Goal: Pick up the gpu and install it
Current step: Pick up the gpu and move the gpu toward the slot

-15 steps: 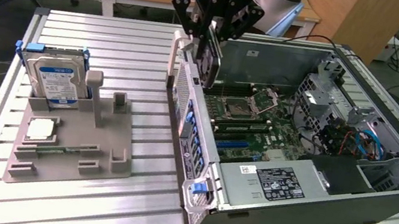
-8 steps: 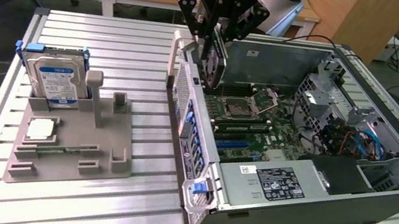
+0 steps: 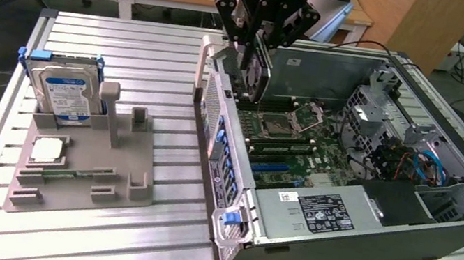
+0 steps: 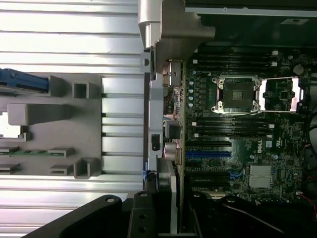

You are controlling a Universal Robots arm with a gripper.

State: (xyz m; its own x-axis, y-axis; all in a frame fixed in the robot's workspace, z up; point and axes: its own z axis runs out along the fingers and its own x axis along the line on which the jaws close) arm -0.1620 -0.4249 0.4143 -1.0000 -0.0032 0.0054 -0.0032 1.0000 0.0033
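Hanging upright from the claw, the gpu is clear of everything, up above the open side of the computer case. The fingers are clamped on the card's upper edge, so the card sits directly under the claw and between its tips. Its dark face is turned toward the exterior view's left, and its lower edge points down into the case.

From the wrist, the card shows edge-on as a thin strip running along the case's rear wall. The motherboard spreads out to one side, and the blue expansion slot is just beside the card's line. The card seems to be poised over the board near the CPU socket, touching nothing I can make out.

To do this well, I'd say the card must stay plumb, with its connector edge parallel to the slot and the bracket end snug along the rear wall. The descent should be straight, with no twisting. A tilted card would likely catch on the slot's lip.
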